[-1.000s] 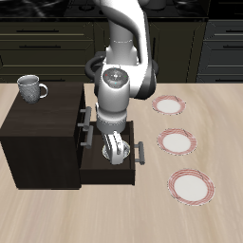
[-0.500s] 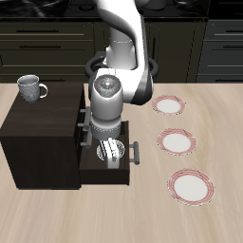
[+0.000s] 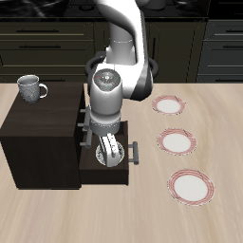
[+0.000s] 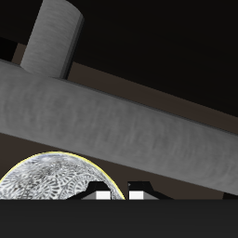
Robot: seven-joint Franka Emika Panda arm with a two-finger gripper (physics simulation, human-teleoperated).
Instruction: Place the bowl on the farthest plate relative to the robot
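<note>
Over the last second the fingers [image 3: 112,152] have sunk into the open drawer [image 3: 107,167], onto the bowl [image 4: 58,177] (their spread hidden), the farthest plate [image 3: 190,186] at four o'clock.

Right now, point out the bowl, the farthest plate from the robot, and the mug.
bowl [image 4: 58,178], wrist view, on its speckled inside.
plate farthest from the robot [image 3: 190,186], exterior view, on its white centre, nearest the table's front edge.
mug [image 3: 30,88], exterior view, on its grey side wall, atop the dark cabinet.

bowl [image 4: 58,178] cut off by frame edge; gripper [image 3: 111,155] jaw state unclear
</note>
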